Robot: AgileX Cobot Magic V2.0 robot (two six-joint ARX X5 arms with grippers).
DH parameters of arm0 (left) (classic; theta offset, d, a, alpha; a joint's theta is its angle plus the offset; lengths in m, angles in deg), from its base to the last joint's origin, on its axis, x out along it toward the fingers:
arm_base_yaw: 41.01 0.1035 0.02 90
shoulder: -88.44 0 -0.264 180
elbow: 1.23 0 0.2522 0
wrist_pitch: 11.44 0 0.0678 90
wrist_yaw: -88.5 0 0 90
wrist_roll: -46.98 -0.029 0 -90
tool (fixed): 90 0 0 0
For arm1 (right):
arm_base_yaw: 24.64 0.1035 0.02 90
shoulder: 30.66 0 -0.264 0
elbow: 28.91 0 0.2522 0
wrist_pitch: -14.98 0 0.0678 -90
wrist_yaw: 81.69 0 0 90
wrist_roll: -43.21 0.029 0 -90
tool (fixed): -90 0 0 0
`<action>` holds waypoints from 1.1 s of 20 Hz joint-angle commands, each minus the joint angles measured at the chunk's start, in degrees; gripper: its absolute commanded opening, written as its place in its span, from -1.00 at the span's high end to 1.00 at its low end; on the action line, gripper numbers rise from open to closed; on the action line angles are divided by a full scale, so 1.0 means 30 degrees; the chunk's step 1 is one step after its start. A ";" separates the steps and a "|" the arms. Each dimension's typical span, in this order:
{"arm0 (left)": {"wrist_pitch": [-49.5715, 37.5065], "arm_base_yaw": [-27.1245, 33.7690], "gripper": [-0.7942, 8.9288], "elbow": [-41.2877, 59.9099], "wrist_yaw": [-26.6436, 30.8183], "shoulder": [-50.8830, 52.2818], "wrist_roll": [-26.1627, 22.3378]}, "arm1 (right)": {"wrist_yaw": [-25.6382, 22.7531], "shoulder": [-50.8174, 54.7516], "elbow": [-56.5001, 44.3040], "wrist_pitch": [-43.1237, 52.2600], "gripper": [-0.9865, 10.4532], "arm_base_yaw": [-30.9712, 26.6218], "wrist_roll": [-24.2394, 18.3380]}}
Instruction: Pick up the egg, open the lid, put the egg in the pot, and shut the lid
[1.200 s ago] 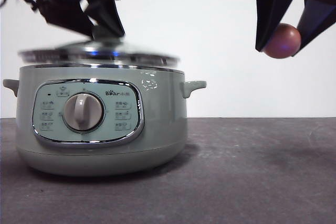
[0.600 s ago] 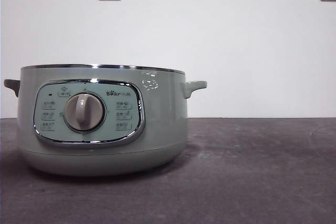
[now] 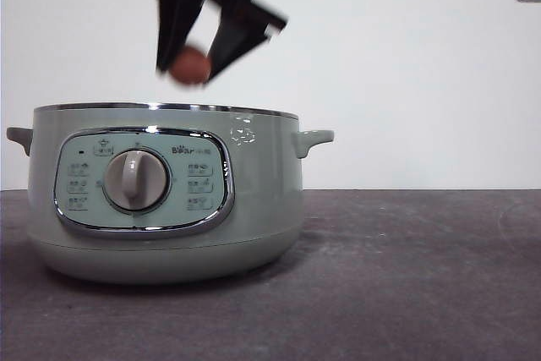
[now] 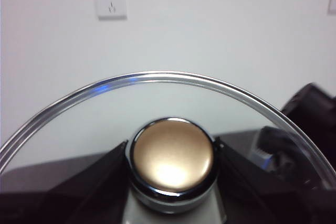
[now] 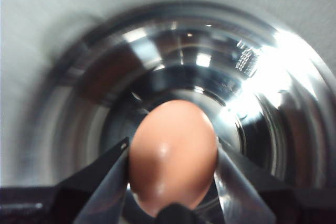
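The egg [image 3: 191, 65] is clamped between the jaws of the right gripper [image 3: 193, 67] just above the open pot [image 3: 254, 200], and should be lowered deep before release, while the lid [image 4: 168, 85] is gripped by its knob in the left gripper [image 4: 172, 156], clear of the pot.

Even bright light, motion-blurred claw [image 3: 193, 61] in front view, strong glare inside the pot [image 5: 273, 66], soft wrist views

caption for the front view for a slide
Right hand holds the egg just above the open pot.
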 commanded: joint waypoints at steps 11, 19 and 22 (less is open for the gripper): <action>-0.0189 0.0007 0.85 -0.0459 -0.0073 0.0182 -0.0204 | -0.1464 -0.4014 0.0109 0.0984 0.84 0.0357 -0.2280; -0.0095 0.0007 0.85 -0.0459 -0.0051 0.0168 -0.0204 | -0.1166 -0.4350 0.0117 0.0896 0.16 0.0393 -0.1880; -0.0095 0.0007 0.85 -0.0459 -0.0051 0.0168 -0.0204 | -0.1137 -0.4342 0.0117 0.0889 0.16 0.0401 -0.1756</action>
